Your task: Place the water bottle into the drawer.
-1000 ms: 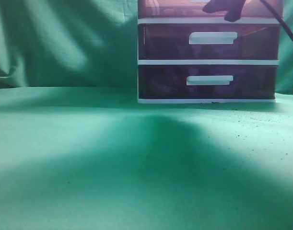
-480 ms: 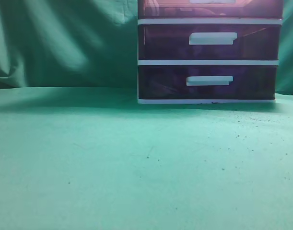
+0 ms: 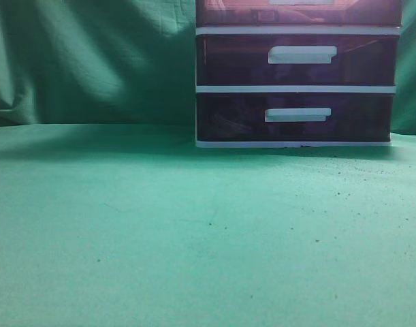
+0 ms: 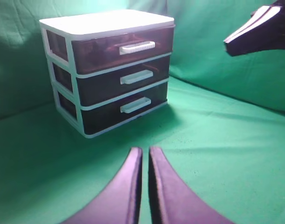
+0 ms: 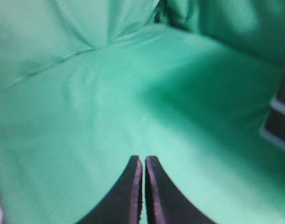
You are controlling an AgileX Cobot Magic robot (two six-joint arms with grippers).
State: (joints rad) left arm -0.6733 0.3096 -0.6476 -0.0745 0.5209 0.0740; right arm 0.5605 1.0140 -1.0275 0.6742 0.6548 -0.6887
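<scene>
The drawer is the top one of a white-framed stack, translucent dark purple-brown with a white bar handle, and its front sits flush with the frame. Its lower edge also shows at the top of the exterior view. No water bottle shows in the open; faint shapes behind the drawer front are too dim to name. My left gripper is shut and empty, above the green cloth in front of the stack. My right gripper is shut and empty; it also shows in the left wrist view, raised to the right of the stack.
Two like drawers sit beneath the top one. Green cloth covers the table and hangs as a backdrop. The stack's edge shows at the right of the right wrist view.
One second ago a dark gripper hung before the top drawer and shaded the cloth in the exterior view. It has left that view and the shadow has gone.
</scene>
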